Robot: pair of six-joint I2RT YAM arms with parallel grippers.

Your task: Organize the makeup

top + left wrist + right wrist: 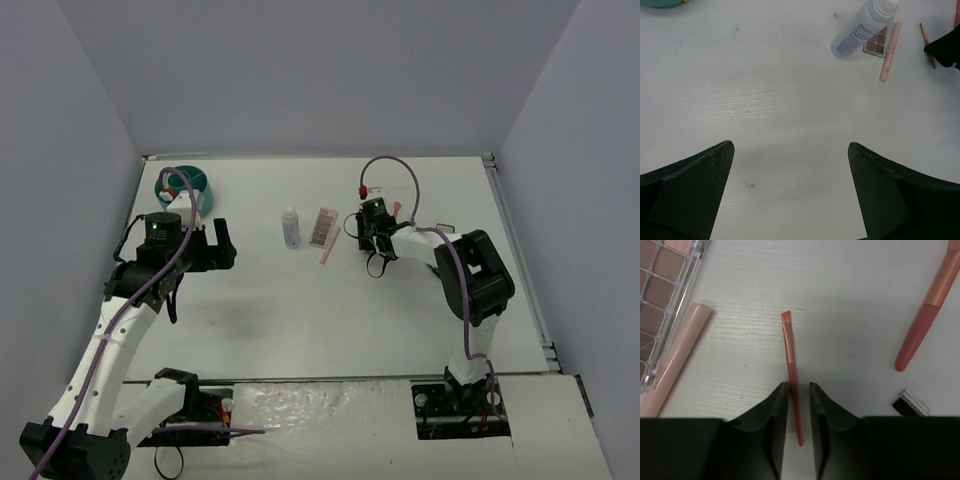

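A thin pink-red brush (790,360) lies flat on the table, its handle running between the fingers of my right gripper (799,386). The jaws are narrowed round it: the left finger touches the handle and a slim gap shows on the right side. A pinkish-brown palette (662,285) and a pale pink stick (675,362) lie to the left, and a thicker pink brush (927,320) to the right. The white bottle (290,227) stands left of the palette (321,227). My left gripper (790,145) hovers wide open over bare table, with the bottle (860,30) ahead of it.
The round teal tub (185,187) sits at the back left, behind the left arm. A small black-and-white item (912,402) lies just right of my right gripper. The white table (300,310) is walled on three sides.
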